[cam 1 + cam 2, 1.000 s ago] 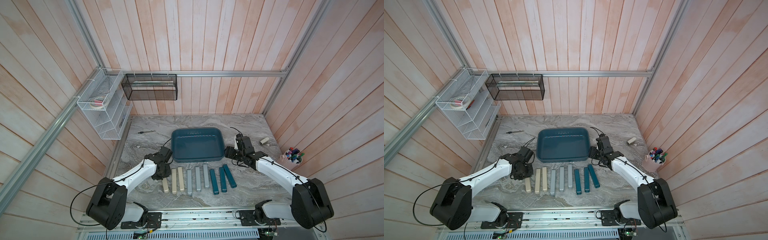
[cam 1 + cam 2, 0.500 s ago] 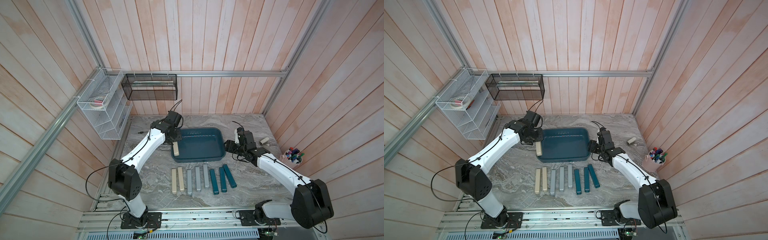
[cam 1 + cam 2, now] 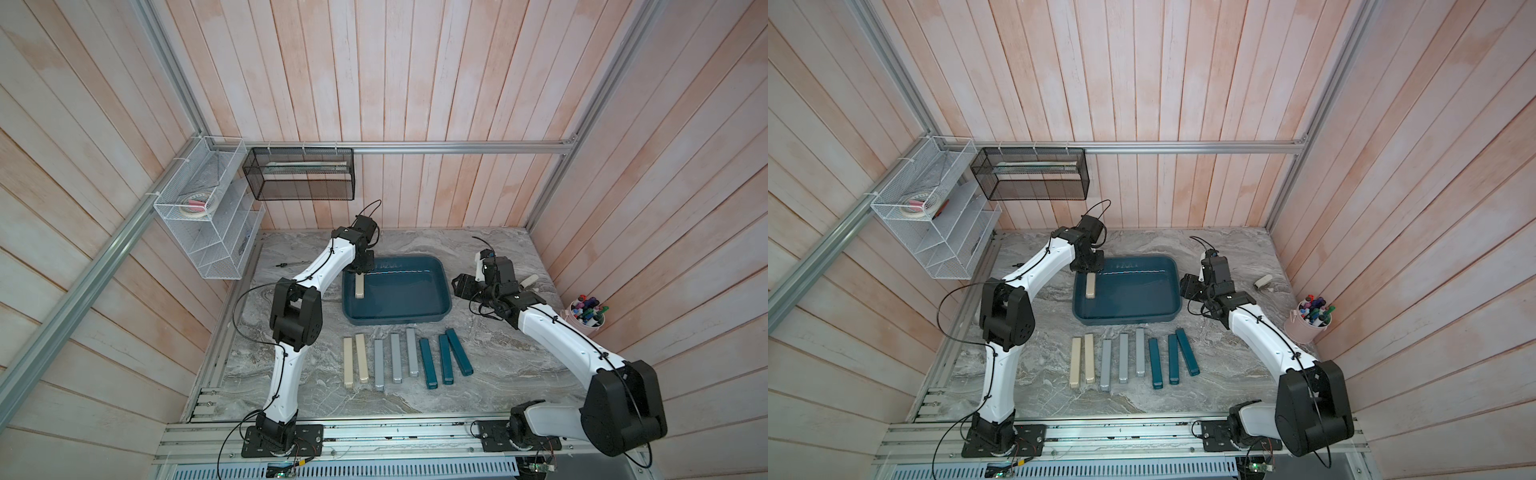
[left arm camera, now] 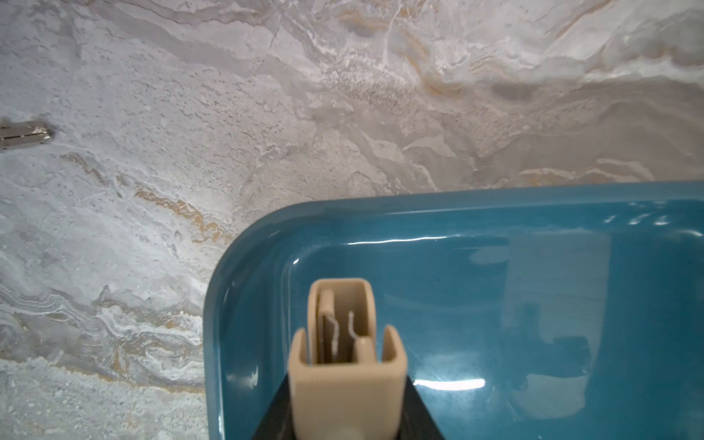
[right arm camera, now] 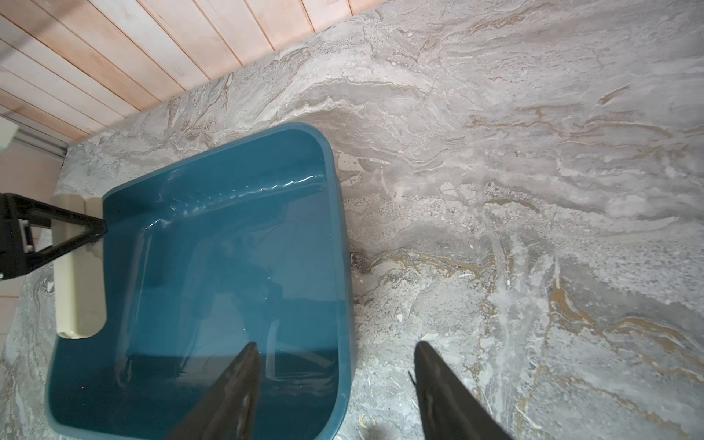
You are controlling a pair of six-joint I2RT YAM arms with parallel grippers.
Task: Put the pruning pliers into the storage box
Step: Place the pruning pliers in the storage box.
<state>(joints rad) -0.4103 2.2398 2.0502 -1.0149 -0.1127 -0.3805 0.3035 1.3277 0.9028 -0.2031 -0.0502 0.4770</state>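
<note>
The storage box (image 3: pixel 399 320) (image 3: pixel 1127 321), a shallow teal tub, sits mid-table. My left gripper (image 3: pixel 361 271) (image 3: pixel 1091 270) is shut on one beige pruning pliers (image 3: pixel 359 287) (image 3: pixel 1090 287) (image 4: pixel 344 381) (image 5: pixel 78 274) and holds it inside the box's left end, near the back corner (image 4: pixel 244 244). Whether it touches the floor I cannot tell. The other pruning pliers lie in a row in front of the box: two beige (image 3: pixel 355 361), three grey (image 3: pixel 395 357), three teal (image 3: pixel 444 357). My right gripper (image 3: pixel 459 286) (image 5: pixel 335 344) is open and holds nothing, over the box's right rim (image 5: pixel 344 266).
A thin silver pen-like tool (image 3: pixel 291 264) (image 4: pixel 23 133) lies left of the box. A white wire rack (image 3: pixel 208 232) and a black mesh basket (image 3: pixel 299 174) hang on the back-left walls. At the right stand a pink cup of markers (image 3: pixel 586 311) and a small beige object (image 3: pixel 528 282).
My left arm took the leftmost beige pliers from the row and carried it back into the box's left end. The right gripper shifted slightly towards the back.
</note>
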